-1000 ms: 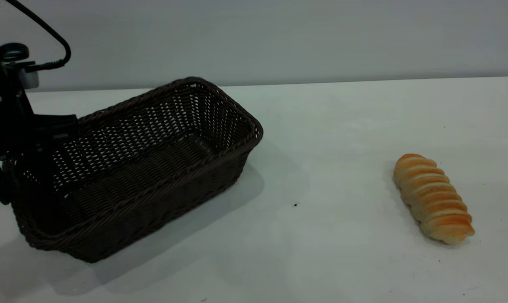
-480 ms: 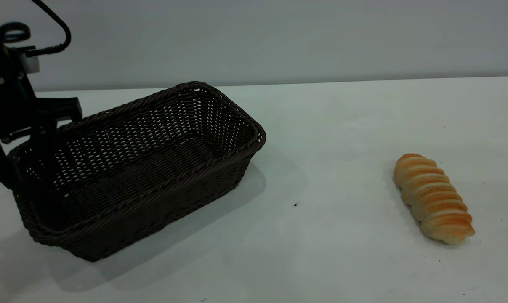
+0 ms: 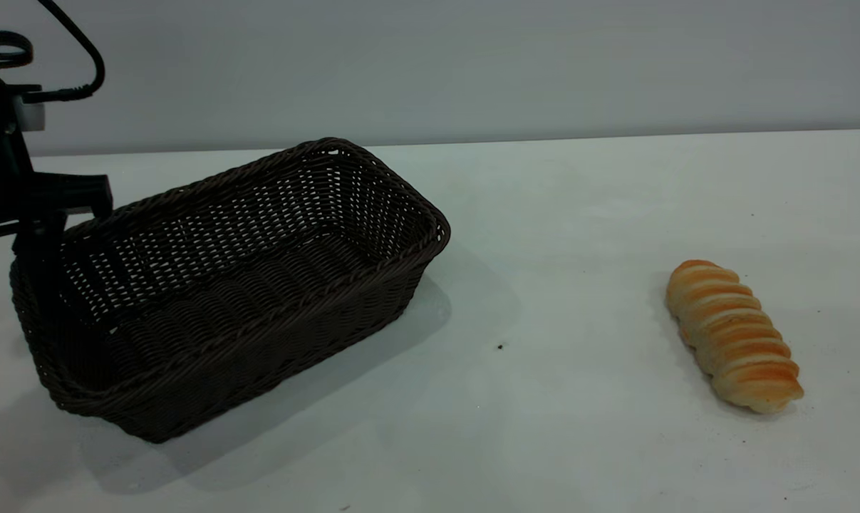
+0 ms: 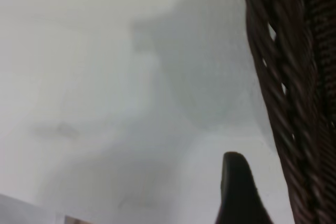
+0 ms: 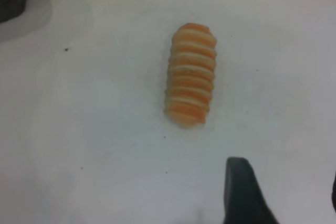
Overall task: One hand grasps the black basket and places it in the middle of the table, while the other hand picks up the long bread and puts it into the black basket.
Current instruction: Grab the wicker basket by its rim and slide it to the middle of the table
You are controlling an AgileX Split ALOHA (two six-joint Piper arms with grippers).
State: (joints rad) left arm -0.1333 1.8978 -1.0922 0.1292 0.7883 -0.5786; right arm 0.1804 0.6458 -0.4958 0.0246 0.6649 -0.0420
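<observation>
The black basket (image 3: 237,285) rests on the white table (image 3: 579,214), left of centre, with its long side at an angle. My left gripper (image 3: 38,239) is at the basket's left end and straddles the rim. It is open: in the left wrist view one finger (image 4: 236,187) stands apart from the braided rim (image 4: 294,103), with bare table between them. The long bread (image 3: 732,335) lies alone at the right. In the right wrist view my right gripper (image 5: 286,198) hovers open and empty high above the table, with the whole bread (image 5: 190,74) in view.
A small dark speck (image 3: 500,347) lies on the table between basket and bread. A grey wall runs behind the table's far edge. The left arm's black cable (image 3: 80,64) loops above the basket's left end.
The basket's left end, on the table a second ago, still rests there. The left gripper has drawn back to the left. The bread has not moved.
</observation>
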